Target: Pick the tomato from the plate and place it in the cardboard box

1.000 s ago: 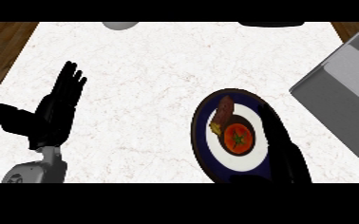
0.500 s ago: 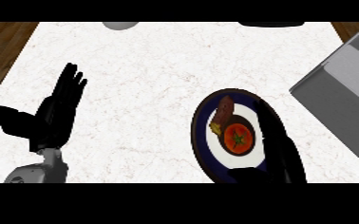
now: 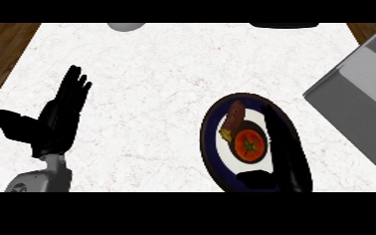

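Right hand (image 3: 283,152) shifted slightly closer beside tomato (image 3: 249,145), on plate (image 3: 211,144)

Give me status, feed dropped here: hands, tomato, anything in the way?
Left robot hand open, resting at left. Right robot hand open beside tomato, not gripping. Tomato on plate, brown food next to it. Box at right, path clear.
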